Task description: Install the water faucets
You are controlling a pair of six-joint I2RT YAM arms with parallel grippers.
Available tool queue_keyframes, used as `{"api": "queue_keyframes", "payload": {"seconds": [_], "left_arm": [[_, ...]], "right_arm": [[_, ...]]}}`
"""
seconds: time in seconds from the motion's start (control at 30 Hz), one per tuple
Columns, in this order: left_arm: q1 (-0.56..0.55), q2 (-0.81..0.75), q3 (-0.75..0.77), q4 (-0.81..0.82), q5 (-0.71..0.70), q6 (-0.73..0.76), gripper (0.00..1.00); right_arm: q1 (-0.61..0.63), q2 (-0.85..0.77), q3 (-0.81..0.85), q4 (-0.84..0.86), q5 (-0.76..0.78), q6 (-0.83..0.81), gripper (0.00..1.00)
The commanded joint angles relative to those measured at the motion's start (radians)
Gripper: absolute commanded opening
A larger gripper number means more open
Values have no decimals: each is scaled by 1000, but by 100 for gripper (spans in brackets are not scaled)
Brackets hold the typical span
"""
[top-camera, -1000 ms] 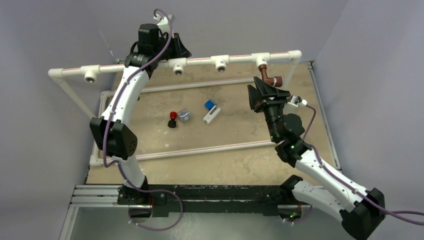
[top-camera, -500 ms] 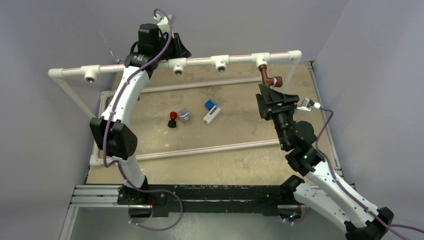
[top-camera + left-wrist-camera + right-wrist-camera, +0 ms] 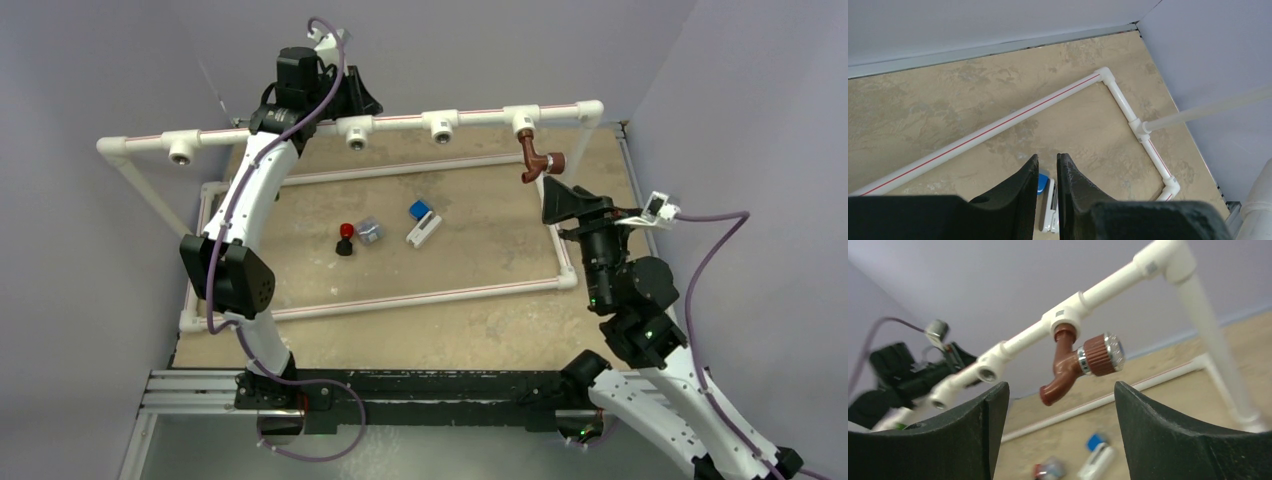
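Underneath, a mottled tan tabletop (image 3: pixel 470 320) meets plain lavender walls (image 3: pixel 760 100)

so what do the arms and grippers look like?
White curved shells with black joint housings on the left arm and right arm. The left gripper and right gripper are matte black and tapered. A purple cable runs along each arm.

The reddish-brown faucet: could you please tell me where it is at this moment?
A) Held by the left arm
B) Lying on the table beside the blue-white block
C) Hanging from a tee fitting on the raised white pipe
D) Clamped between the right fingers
C: the reddish-brown faucet hangs from the tee fitting on the raised white pipe, while the right fingers stand open on either side, apart from it.
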Motion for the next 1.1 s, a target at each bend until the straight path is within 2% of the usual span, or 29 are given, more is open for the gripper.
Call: {"api": "queue_keyframes", "payload": {"seconds": [0.0, 0.3, 0.4, 0.83, 1.07], "left_arm": [[6, 72, -12, -35, 39, -1, 18], [6, 72, -11, -35, 46, -4, 18], [6, 72, -8, -35, 48, -4, 18], [7, 66, -12, -38, 43, 2, 18], [9, 66, -14, -38, 45, 2, 18]], "right_arm": [[0, -15, 50, 8, 4, -505, 80], [-1, 84, 95, -180, -80, -1218, 86], [-1, 99, 70, -191, -87, -1385, 88], [2, 156, -24, 182, -31, -1932, 91], [4, 258, 13, 249, -58, -2030, 91]]}}
